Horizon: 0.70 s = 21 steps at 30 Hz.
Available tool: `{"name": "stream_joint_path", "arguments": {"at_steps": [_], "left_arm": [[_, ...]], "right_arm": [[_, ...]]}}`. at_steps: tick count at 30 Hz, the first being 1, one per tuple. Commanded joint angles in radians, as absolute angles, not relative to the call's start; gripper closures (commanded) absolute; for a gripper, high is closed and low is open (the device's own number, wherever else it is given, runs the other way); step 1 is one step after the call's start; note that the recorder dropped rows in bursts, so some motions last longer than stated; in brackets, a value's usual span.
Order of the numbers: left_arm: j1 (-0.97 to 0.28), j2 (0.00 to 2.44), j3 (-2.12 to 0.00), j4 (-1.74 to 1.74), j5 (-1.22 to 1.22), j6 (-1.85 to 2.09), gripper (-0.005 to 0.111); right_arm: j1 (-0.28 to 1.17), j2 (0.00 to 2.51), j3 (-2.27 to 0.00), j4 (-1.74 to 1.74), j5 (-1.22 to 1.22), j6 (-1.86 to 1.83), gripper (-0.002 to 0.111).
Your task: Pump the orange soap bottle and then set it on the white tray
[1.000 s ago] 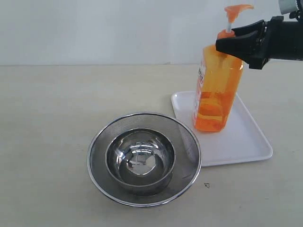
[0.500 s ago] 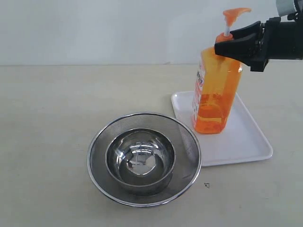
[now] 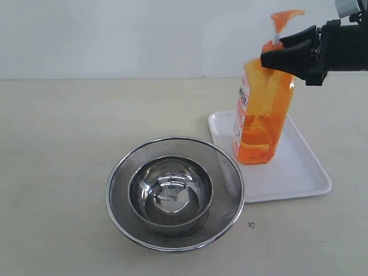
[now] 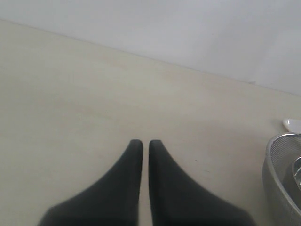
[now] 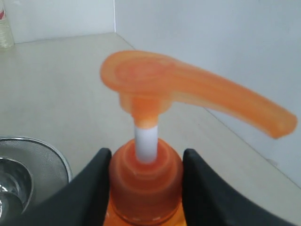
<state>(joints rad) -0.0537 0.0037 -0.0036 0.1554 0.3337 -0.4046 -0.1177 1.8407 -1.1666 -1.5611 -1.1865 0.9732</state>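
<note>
While the right gripper reaches in from the upper right of the exterior view, its two black fingers sit clamped on the neck of the orange soap bottle, just under the pump head. The right wrist view confirms it: right gripper with one finger pressed to each side of the bottle's orange collar. The white stem is showing and the pump head is up.

The bottle leans a little, top toward the right edge of the frame. Its base is over the left part of the white tray, right of centre. Whether the base rests on the tray or hangs just above it, I cannot tell.

A mesh strainer sits lower centre on the table, with a steel bowl inside it. Its rim is just beside the tray's near left corner.

The left gripper is seen only in its own wrist view. Its fingers are drawn almost together with a thin slit between them, holding nothing, over bare table. The strainer edge and a sliver of tray show at the right of that frame.
</note>
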Motion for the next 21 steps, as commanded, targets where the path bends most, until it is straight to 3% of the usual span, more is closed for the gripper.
{"name": "stream_joint_path", "arguments": {"at_steps": [1,2,4,14,21], "left_arm": [[-0.051,0.000,0.000,0.157,0.322,-0.399,0.102],[-0.051,0.000,0.000,0.157,0.322,-0.399,0.102],[-0.051,0.000,0.000,0.157,0.322,-0.399,0.102],[-0.051,0.000,0.000,0.157,0.320,-0.399,0.102],[-0.051,0.000,0.000,0.157,0.318,-0.399,0.102]], "right_arm": [[-0.121,1.828,-1.178,-1.516,-1.221,0.994,0.079],[-0.121,1.828,-1.178,-1.512,-1.221,1.004,0.058],[-0.121,1.828,-1.178,-1.495,-1.221,1.041,0.045],[-0.121,1.727,-1.174,-1.568,-1.184,1.207,0.045],[-0.121,1.599,-1.028,-1.584,-1.080,1.227,0.048]]}}
